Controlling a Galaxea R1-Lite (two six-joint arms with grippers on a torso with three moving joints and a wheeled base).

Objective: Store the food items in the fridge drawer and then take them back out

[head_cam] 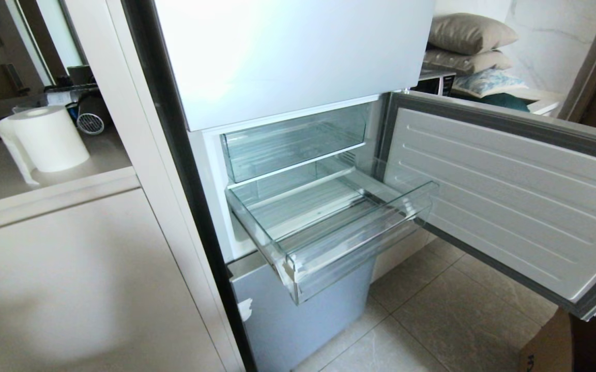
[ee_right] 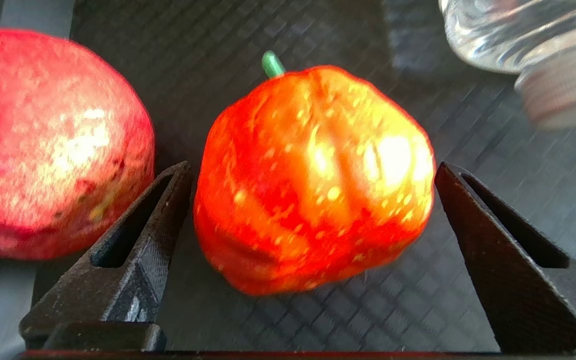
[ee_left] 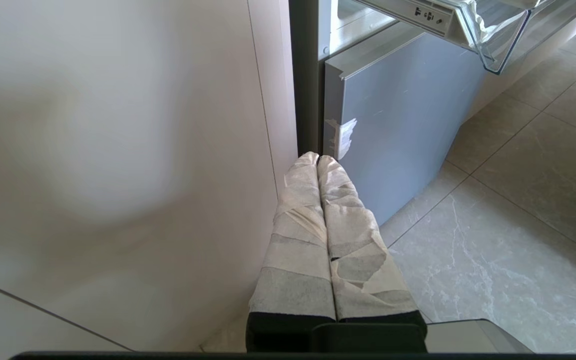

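Note:
In the right wrist view a glossy red-orange fruit (ee_right: 288,210) with a short green stem rests on a dark woven surface (ee_right: 417,300). My right gripper (ee_right: 312,167) is open, one black finger close on each side of that fruit. A second, duller red fruit (ee_right: 53,145) lies just beyond one finger. The head view shows the fridge (head_cam: 287,51) with its lower clear drawer (head_cam: 298,268) pulled out and nothing in it. Neither arm shows there. My left gripper (ee_left: 317,160), wrapped in white tape, is shut and points at the fridge's lower front (ee_left: 397,115).
A shorter clear bin (head_cam: 287,139) sits above the drawer. The fridge door (head_cam: 509,196) hangs open to the right over the tiled floor (head_cam: 432,320). Beige cabinets (head_cam: 70,279) with a paper towel roll (head_cam: 49,137) stand left. A clear bottle (ee_right: 527,45) lies near the fruit.

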